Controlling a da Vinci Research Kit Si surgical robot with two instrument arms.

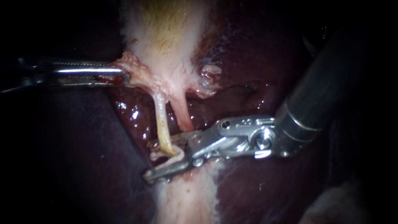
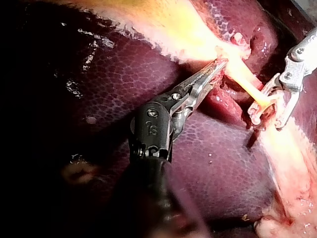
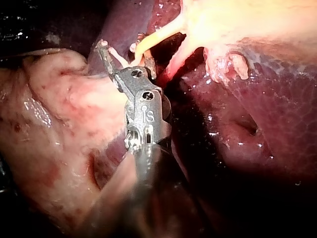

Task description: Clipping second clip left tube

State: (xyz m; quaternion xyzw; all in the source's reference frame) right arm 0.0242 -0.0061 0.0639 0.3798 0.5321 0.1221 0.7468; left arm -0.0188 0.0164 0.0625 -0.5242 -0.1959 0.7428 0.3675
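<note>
The left instrument (image 1: 123, 77) has its jaws clamped on the gallbladder (image 1: 166, 37) at its pale edge, while the right instrument (image 1: 168, 157) holds its jaws parted astride the yellowish left tube (image 1: 161, 118) near its low end (a pinker tube (image 1: 182, 112) runs just beside).

Left instrument (image 1: 124, 76): slim bright-steel jaws, serrated inner faces, black wrist housing with small screws and a stamped mark. Right instrument (image 1: 166, 159): chunkier silver jaws and linkage, round pivot screws, steel collar ring, dark matte shaft. Same stamped mark on its wrist block.
</note>
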